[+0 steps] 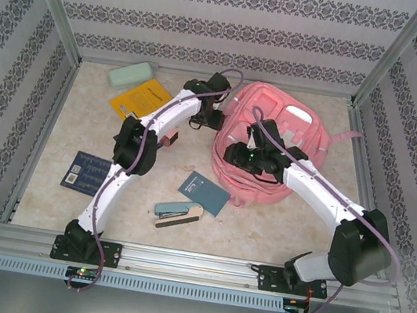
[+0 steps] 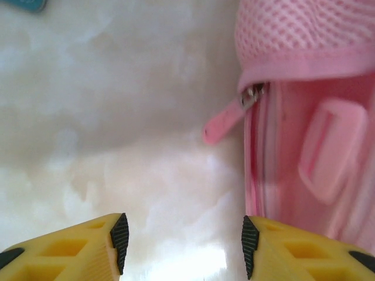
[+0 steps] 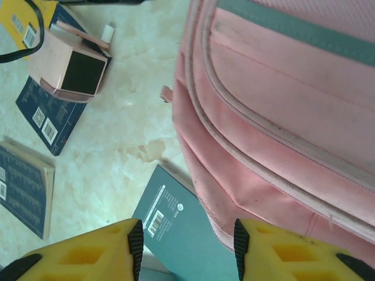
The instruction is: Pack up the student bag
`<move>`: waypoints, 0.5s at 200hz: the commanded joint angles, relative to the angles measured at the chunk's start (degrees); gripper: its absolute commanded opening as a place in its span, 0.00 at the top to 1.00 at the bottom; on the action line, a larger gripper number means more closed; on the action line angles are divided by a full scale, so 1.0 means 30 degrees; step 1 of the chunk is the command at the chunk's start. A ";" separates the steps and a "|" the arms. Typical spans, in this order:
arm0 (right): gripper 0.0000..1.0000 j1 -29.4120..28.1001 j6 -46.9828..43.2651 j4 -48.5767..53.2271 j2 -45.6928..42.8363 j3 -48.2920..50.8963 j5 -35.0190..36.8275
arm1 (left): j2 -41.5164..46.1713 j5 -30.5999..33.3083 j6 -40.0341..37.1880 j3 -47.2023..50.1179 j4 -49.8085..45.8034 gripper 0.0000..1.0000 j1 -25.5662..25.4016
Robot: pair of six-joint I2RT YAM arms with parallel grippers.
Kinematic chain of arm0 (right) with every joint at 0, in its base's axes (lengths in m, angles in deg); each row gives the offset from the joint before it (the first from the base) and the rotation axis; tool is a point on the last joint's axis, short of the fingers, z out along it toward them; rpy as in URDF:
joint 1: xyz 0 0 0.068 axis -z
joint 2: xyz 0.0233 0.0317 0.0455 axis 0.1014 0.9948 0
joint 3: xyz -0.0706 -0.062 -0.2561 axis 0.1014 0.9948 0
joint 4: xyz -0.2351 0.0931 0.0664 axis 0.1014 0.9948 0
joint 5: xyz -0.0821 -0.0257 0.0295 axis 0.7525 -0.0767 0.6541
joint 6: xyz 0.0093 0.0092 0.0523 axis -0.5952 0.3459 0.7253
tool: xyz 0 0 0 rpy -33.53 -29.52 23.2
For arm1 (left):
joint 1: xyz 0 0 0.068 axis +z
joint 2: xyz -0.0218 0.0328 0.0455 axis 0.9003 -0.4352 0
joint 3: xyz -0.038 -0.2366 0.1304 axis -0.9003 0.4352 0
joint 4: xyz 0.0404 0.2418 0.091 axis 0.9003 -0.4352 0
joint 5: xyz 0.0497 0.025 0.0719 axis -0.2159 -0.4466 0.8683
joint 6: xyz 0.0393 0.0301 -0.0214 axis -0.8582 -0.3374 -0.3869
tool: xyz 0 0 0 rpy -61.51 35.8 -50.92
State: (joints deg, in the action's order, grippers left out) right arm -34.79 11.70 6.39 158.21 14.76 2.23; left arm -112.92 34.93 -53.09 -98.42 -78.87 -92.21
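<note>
The student bag [image 1: 273, 147] is lying flat on the table [image 1: 259, 236], its right edge sitting near the side rail [image 1: 372, 190] — bare room is opening to its left and front. The left gripper [image 2: 183, 252] is hovering at the bag's left edge beside the zip pull [image 2: 225, 120], jaws apart, empty. The right gripper [image 3: 186, 249] is hanging over the bag's front-left edge, jaws apart, gripping nothing. Lying left of the bag — one yellow book [image 1: 142, 98], one teal book [image 1: 204, 193], two dark blue books [image 3: 47, 120], one stapler [image 1: 178, 214], one mint case [image 1: 130, 74], one small pink box [image 3: 70, 67].
</note>
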 commanded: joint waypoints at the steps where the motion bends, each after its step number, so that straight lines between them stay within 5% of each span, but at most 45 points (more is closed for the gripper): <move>1: 0.49 0.0352 -0.3295 0.2669 -0.0800 -0.0516 0.0867 | 0.3196 -0.0009 0.0386 0.1932 0.0323 0.44 -0.0068; 55: 0.48 0.2766 -0.4917 0.3785 -0.1507 0.0315 0.3718 | 0.7765 -0.2540 0.3774 0.9841 0.3450 0.50 -0.0292; 100: 0.52 0.4383 -0.4935 0.3405 -0.0548 0.1699 0.4079 | 0.8801 -0.4446 0.6814 1.4340 0.6303 0.49 -0.1574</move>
State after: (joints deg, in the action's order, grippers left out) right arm -22.40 -1.26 15.36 154.86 17.41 12.02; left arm -87.16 26.25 -39.91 -59.71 -66.59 -94.03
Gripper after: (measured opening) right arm 0.489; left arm 0.505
